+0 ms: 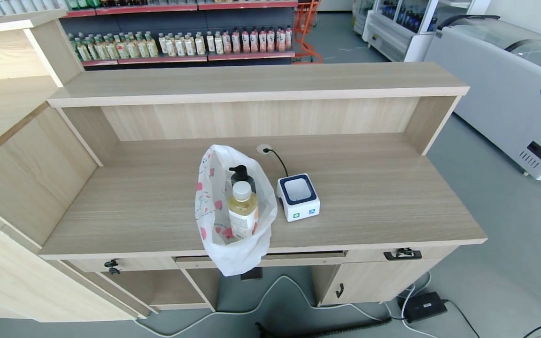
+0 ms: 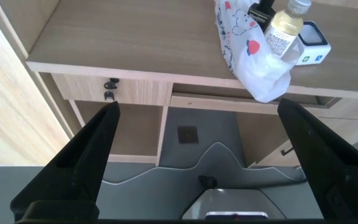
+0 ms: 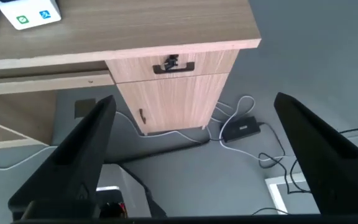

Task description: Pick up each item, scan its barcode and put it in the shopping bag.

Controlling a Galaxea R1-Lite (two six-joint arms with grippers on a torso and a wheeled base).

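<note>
A white shopping bag [image 1: 208, 197] with red prints sits at the front edge of the wooden counter [image 1: 369, 188], its bottom sagging over the edge. Inside it stand a tea bottle [image 1: 243, 211] with a white cap and, just behind it, a black pump bottle [image 1: 241, 174]. Just beside the bag, on the robot's right, rests the white scanner [image 1: 297, 197], its black cable [image 1: 280, 162] running to a hole farther back in the counter. The left gripper [image 2: 199, 109] hangs low in front of the counter, fingers spread wide with nothing between them. The right gripper [image 3: 194, 99] is likewise wide apart and empty, above the grey floor [image 3: 328, 68].
</note>
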